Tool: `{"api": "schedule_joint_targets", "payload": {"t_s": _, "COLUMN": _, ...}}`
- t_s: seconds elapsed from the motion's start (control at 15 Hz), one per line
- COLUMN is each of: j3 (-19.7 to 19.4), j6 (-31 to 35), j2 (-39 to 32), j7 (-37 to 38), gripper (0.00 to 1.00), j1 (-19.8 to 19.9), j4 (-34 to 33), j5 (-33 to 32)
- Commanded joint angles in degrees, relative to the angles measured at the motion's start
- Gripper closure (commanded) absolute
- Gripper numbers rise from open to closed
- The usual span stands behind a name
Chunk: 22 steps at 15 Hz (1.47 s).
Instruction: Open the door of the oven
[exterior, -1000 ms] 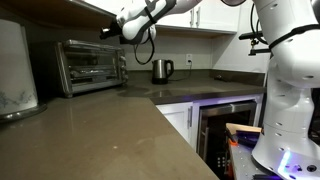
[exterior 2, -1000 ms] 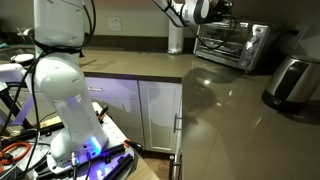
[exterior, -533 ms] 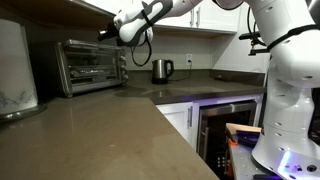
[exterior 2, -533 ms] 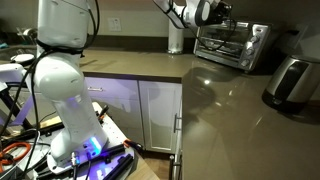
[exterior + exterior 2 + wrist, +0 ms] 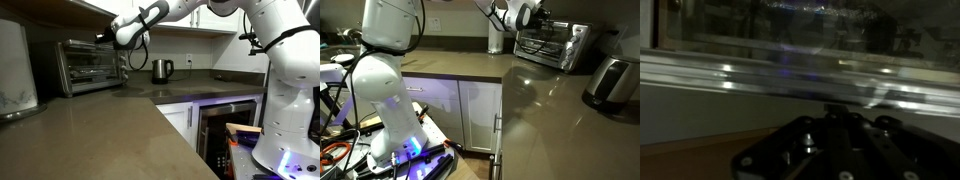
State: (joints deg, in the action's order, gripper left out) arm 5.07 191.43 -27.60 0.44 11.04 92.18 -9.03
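The silver toaster oven stands at the back of the counter, and it also shows in an exterior view. Its door with the dark glass window is shut in both exterior views. My gripper hovers close to the oven's upper front corner, by the top of the door. In the wrist view the glass and the silver handle bar fill the upper part of the frame, blurred and very near. My gripper's fingers look closed together and hold nothing.
A steel kettle stands on the counter beside the oven. A white paper towel roll sits on the near counter. A black built-in glass-front appliance is under the counter. A steel appliance sits near the oven.
The arm has moved a little closer to the oven's top front. The door has not moved.
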Motion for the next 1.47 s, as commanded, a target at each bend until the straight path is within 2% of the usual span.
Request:
{"api": "schedule_joint_targets", "payload": {"t_s": 0.0, "j3": 2.85, "j6": -1.42, "j2": -1.65, "j7": -0.44, "gripper": 1.0, "j1": 2.53, "j4": -2.48, "j5": -0.9}}
{"api": "schedule_joint_targets", "payload": {"t_s": 0.53, "j3": 5.95, "j6": -5.09, "j2": -0.57, "j7": -0.55, "gripper": 1.0, "j1": 4.83, "j4": -1.49, "j5": -0.68}}
{"api": "schedule_joint_targets", "payload": {"t_s": 1.4, "j3": 4.4, "j6": -9.61, "j2": 3.72, "j7": 0.12, "gripper": 1.0, "j1": 4.41, "j4": 2.6, "j5": -0.03}}
